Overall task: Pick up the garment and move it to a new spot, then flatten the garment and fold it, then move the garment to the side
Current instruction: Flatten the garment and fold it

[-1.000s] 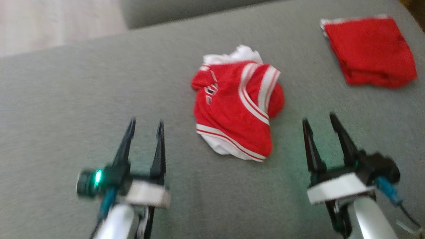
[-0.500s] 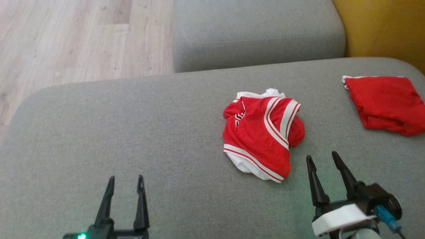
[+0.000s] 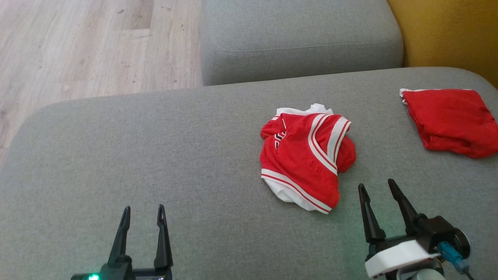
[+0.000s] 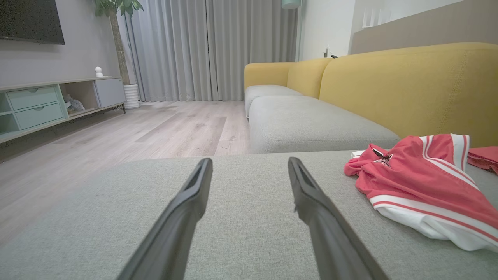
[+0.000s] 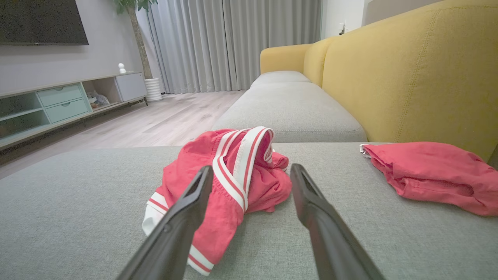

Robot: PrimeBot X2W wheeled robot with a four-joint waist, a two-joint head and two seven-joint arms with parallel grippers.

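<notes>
A crumpled red garment with white stripes and a white lining lies bunched on the grey sofa cushion. It sits at the right in the left wrist view, and just beyond the fingers in the right wrist view. My right gripper stands open a short way to the garment's near right, holding nothing. My left gripper is open too, far off to the garment's left near the cushion's front, and its fingers frame bare cushion.
A folded plain red cloth lies at the cushion's far right. A second grey cushion lies beyond, with the yellow sofa back to the right. Wooden floor lies past the cushion's left edge.
The head camera has tilted up, so floor and far cushion come into view and the blur is gone. Both grippers stay open; the garment lies where it was.
</notes>
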